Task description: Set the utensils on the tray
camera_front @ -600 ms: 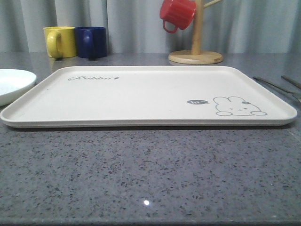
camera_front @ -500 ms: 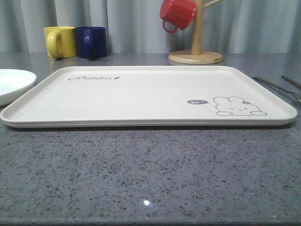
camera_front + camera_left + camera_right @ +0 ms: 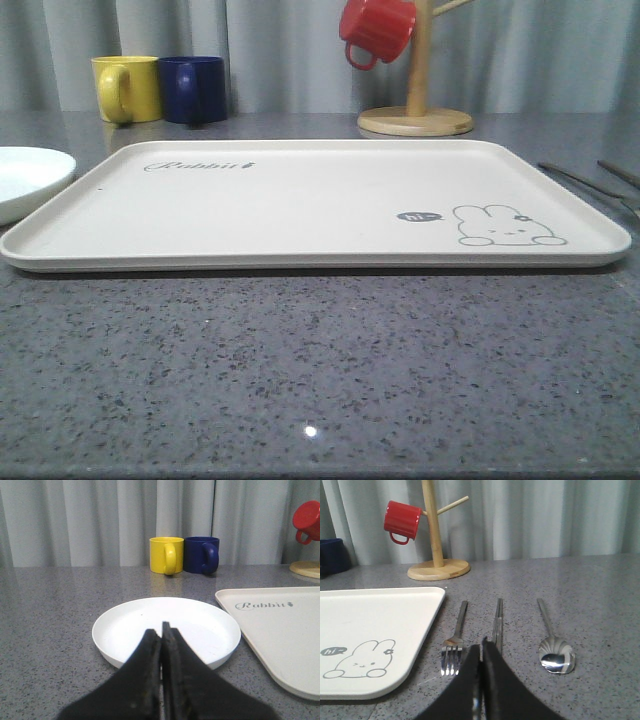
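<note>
The white plate (image 3: 165,630) lies on the grey table (image 3: 300,370) just left of the tray (image 3: 300,205), with the left gripper (image 3: 161,632) shut, empty, in the air above it. Right of the bare tray lie the fork (image 3: 455,642), chopsticks (image 3: 497,620) (possibly two stacked strips) and spoon (image 3: 555,652), side by side. The right gripper (image 3: 481,647) is closed, empty, before the chopsticks.
</note>
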